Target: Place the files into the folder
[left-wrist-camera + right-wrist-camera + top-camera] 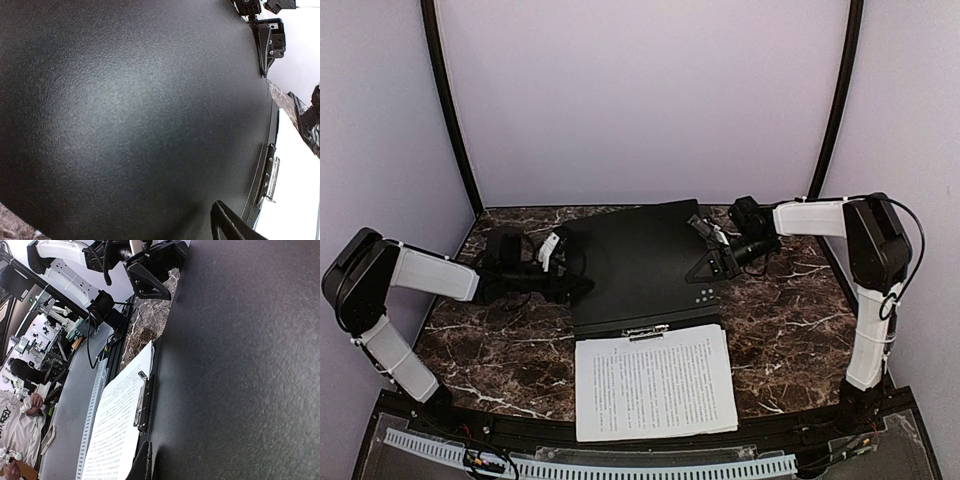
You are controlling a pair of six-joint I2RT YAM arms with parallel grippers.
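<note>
Files (655,380) are lying printed side up on the near flap of the folder (640,265), under the metal clip (647,331), at 6 o'clock on the marble table (790,320). The black cover is being held half raised toward 12 o'clock, so closing is judged as left. The cover's 9 o'clock edge is being touched by the left gripper (557,262), the 3 o'clock edge by the right gripper (717,255); the left fingers are mostly open, the right ones shut. Sheets are looking flat, squared, white; the cover matte, pebbled.
</note>
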